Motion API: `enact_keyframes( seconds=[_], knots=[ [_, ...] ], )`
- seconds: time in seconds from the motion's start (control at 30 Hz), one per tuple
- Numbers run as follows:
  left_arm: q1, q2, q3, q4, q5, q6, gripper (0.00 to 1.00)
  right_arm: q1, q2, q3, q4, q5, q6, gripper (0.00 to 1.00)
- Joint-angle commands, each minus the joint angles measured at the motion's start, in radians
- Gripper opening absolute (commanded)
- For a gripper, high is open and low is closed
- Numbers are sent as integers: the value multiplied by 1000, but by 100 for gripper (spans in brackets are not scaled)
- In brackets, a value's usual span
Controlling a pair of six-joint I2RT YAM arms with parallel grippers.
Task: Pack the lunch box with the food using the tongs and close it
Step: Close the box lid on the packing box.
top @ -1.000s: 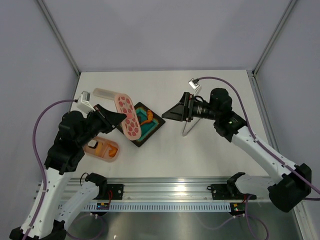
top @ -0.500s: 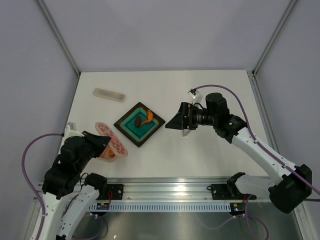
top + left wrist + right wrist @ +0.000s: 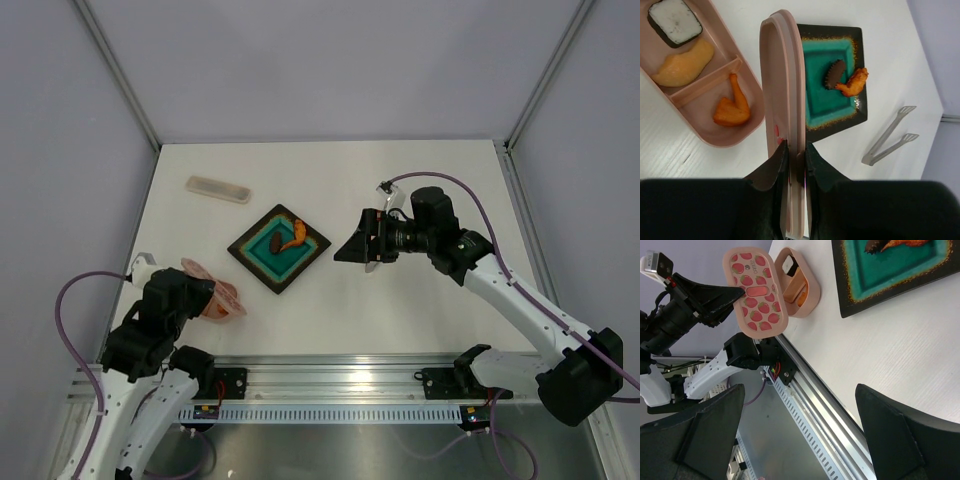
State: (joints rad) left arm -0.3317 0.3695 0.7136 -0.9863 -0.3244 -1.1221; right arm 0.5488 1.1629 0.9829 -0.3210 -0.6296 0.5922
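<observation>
Now, left claw (image 3: 794,147): jaws pinched together on the middle of one long side of the lid (image 3: 785,85), which is held on edge and runs straight out ahead of the fingers.
Lid, other view: from the right wrist its spotted face (image 3: 756,290) shows, with the left claw (image 3: 732,292) gripping the middle of its long left side.
Lunch box (image 3: 700,95): open on the table, ahead of the left claw and to its left, just beside the lid; whether the two touch cannot be told.
Food in the box: a white block with a dark wrap (image 3: 675,20) and a yellow piece (image 3: 682,65) in the farther compartment, and an orange fried piece (image 3: 732,105) in the one nearer the claw.
Tray (image 3: 827,31): dark with a teal centre, ahead of the left claw on the lid's right side.
Food on the tray: a brown lump (image 3: 834,74) touching an orange shrimp piece (image 3: 852,82).
Tongs (image 3: 886,135): flat on the table, right of the tray, well off to the left claw's right.
Right claw (image 3: 800,440): jaws spread wide apart and holding nothing, hanging over bare table with the tray's corner beyond it.
Right claw, top view (image 3: 352,245): just right of the tray; the tongs are mostly hidden under it.
Pale case (image 3: 218,189): far from both claws, beyond the tray.
</observation>
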Motion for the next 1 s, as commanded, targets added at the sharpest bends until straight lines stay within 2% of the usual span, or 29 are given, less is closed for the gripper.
enact_keyframes(
  seconds=[0.0,0.27,0.53,0.7,0.97],
  knots=[
    [5,51,-8,95,-58,27,0,-9,-22,-1,-3,-9,-17,100],
    [49,62,-54,234,-42,123,0,-12,-14,-6,3,-16,-15,99],
    [131,5,-137,314,-28,145,0,-13,-16,-1,-15,-16,-23,99],
    [171,23,-180,366,-21,146,0,-13,-2,0,-20,-24,-29,99],
    [309,60,-249,489,80,140,0,-16,37,19,-41,-42,-49,99]
  ],
)
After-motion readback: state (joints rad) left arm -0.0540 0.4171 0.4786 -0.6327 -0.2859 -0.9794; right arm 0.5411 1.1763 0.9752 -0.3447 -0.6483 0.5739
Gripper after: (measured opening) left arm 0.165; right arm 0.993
